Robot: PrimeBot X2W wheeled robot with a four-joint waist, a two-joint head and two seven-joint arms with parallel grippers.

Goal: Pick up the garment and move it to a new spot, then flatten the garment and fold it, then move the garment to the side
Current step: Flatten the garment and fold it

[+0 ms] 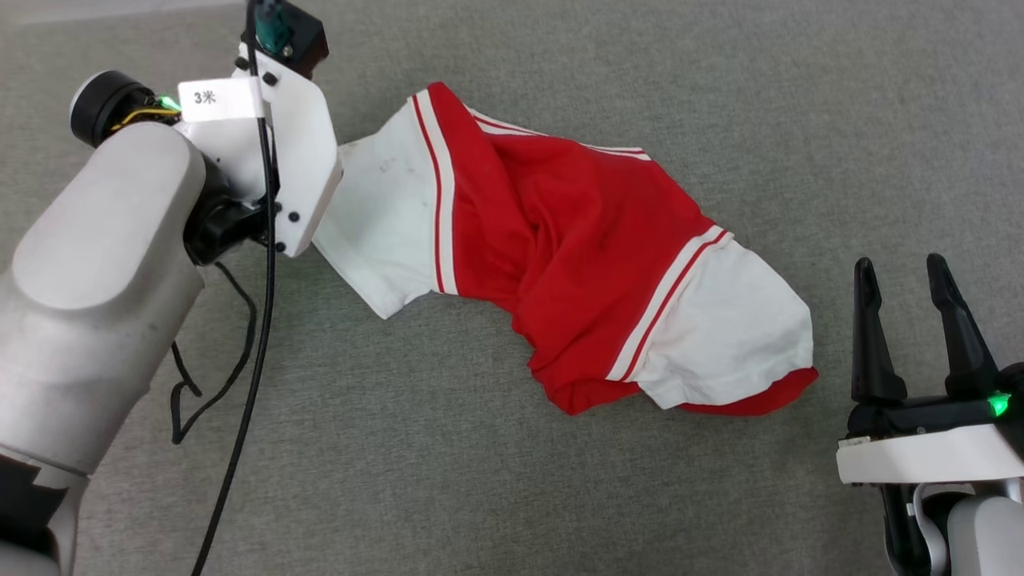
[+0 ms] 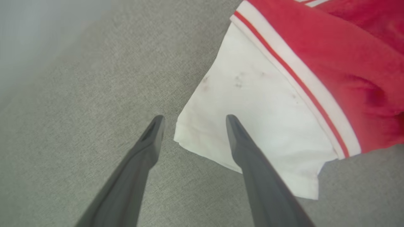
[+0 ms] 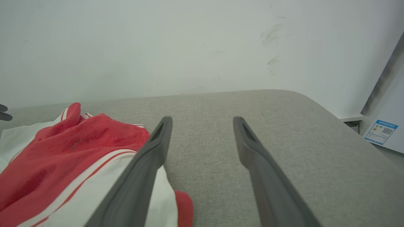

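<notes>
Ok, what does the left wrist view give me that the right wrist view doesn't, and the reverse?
Left wrist view, not the right: the corner of a white sleeve with faint dark smudges, lying between the fingers of the open left gripper.
Right wrist view, not the left: the open right gripper with the other sleeve to its left, a pale wall with scuff marks, and a blue-and-white label.
Both: the garment, red with striped trim, crumpled on the grey fabric surface.
</notes>
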